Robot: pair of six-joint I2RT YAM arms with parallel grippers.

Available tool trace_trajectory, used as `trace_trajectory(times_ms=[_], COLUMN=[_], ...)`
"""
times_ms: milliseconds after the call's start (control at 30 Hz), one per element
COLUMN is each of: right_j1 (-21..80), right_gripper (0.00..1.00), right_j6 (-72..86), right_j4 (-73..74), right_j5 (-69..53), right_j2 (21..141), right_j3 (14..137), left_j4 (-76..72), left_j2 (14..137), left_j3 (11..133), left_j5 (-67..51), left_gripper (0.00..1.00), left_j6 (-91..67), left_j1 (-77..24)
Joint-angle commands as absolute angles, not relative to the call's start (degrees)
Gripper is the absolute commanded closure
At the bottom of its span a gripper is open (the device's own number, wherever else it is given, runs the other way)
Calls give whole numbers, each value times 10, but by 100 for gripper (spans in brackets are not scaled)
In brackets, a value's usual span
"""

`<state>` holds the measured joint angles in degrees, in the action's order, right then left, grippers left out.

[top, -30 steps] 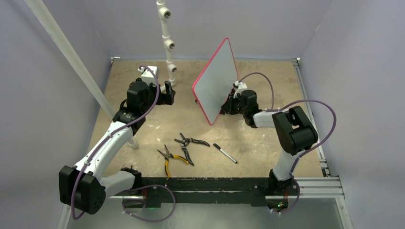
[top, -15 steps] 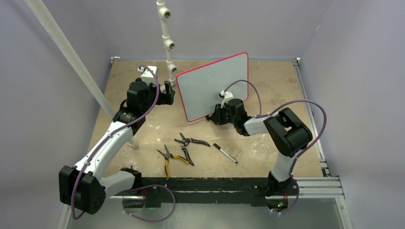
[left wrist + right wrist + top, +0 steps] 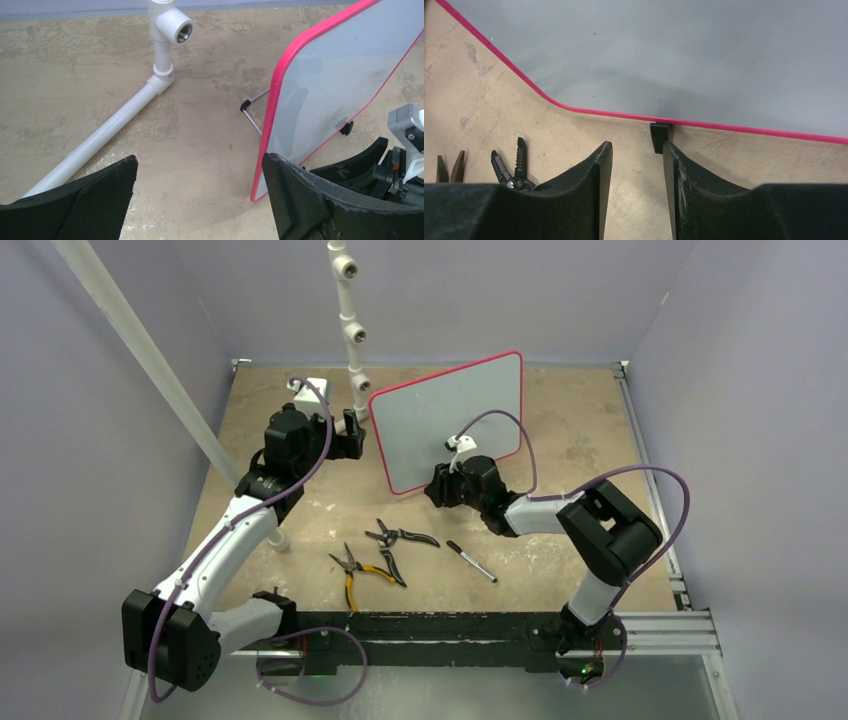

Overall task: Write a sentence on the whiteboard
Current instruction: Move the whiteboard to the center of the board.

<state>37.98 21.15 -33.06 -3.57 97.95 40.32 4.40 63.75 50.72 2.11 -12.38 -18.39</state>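
1. Right gripper (image 3: 634, 150) sits low on the table (image 3: 560, 530), just in front of the bottom edge of the whiteboard (image 3: 445, 415). Its jaws are parted by a narrow gap with nothing between them. One black foot (image 3: 660, 137) of the board lies just past the tips, not touching them.
2. Left gripper (image 3: 200, 170) hovers just beside the board's left edge, jaws spread wide and holding nothing. The white pipe (image 3: 162, 40) stands on the far side of it.
3. Standing on its feet at the far middle of the table, the whiteboard leans back a little with its red-pink frame all round. Its face is turned toward the arms and reads as plain pale grey in every view. From the left wrist, a thin wire leg (image 3: 252, 112) shows behind it.
4. Nearer the arm bases lie black-handled pliers (image 3: 400, 538) and yellow-handled pliers (image 3: 355, 575), side by side. A black marker (image 3: 470, 561) lies flat just to their right — well apart from the left gripper and a short way from the right one.
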Motion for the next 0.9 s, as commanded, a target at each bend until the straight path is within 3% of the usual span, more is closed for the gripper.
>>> trace_trajectory(times_ms=[0,500,733,867], right_j1=[397,416,420,427], right_gripper=[55,57,76,98], right_j6=[225,209,188,167], right_j4=[-333,-312,-311,-314], right_j5=[45,94,98,91], right_j2=[979,1026,1046,1051], right_j3=[425,469,486,484], left_j4=[31,32,32,32], left_j2=[628,626,625,624], left_j3=[510,510,510,510], left_j5=[20,23,24,26], left_gripper=[6,6,6,6], left_j6=[-119,-120,-120,-119], left_j1=[-181,-181,-181,-181])
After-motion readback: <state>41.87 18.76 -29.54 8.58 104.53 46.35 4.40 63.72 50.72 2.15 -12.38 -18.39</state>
